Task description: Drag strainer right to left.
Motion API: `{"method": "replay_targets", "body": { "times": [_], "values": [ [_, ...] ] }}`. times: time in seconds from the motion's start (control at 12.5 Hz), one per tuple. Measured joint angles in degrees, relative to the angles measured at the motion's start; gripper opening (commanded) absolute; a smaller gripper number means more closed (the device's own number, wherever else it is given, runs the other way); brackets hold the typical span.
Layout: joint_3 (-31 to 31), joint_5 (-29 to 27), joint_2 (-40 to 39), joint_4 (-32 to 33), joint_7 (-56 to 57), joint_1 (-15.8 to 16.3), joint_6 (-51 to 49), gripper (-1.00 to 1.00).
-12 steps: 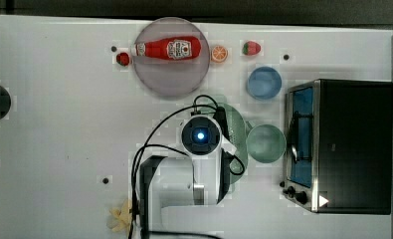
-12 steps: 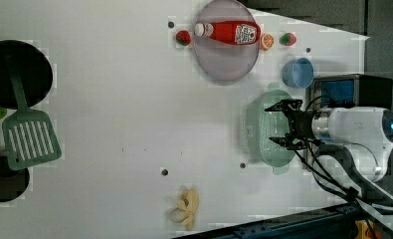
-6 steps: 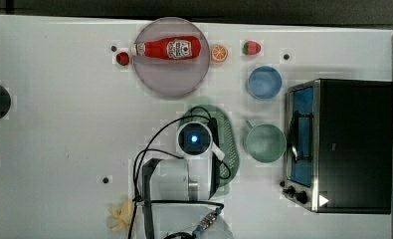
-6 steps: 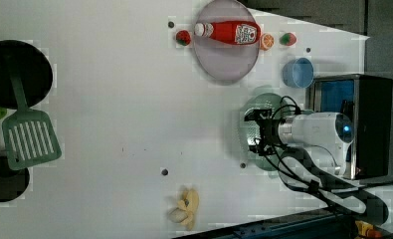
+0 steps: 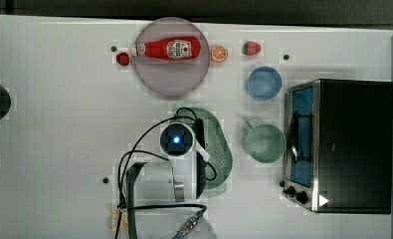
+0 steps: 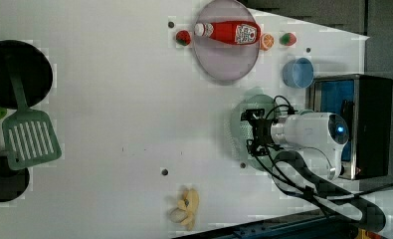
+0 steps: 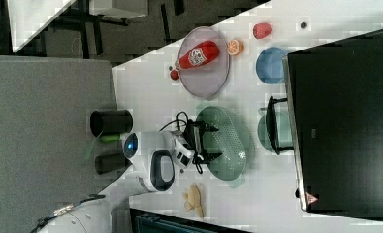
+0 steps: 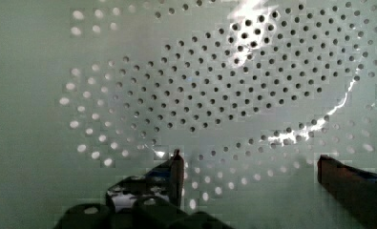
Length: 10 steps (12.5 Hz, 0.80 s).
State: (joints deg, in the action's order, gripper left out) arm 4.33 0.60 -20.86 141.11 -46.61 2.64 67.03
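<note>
Strainer is sitting just beside the green mug, on the top view's right half of the table, already dragged a little to the left. I'm watching the gripper coming down into its bowl compared with a second ago, fingers spread wide, holding nothing. Wrist view is showing holes close up, so I'm guessing the leftward drag is already under way.
</note>
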Motion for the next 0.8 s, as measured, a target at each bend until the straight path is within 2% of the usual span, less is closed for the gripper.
{"method": "replay_targets", "body": {
  "times": [0.16, 0.24, 0.32, 0.8],
  "values": [
    [0.7, -0.4, -1.1, -0.6, 0.0, 0.5, -0.3, 1.00],
    [1.5, -2.6, -1.0, -0.7, -0.3, 0.6, -0.2, 1.00],
    [1.6, -4.8, -1.0, -0.6, -0.8, 1.5, -0.4, 1.00],
    [2.7, -10.2, -1.6, -3.8, -1.0, 7.3, -1.6, 1.00]
  ]
}}
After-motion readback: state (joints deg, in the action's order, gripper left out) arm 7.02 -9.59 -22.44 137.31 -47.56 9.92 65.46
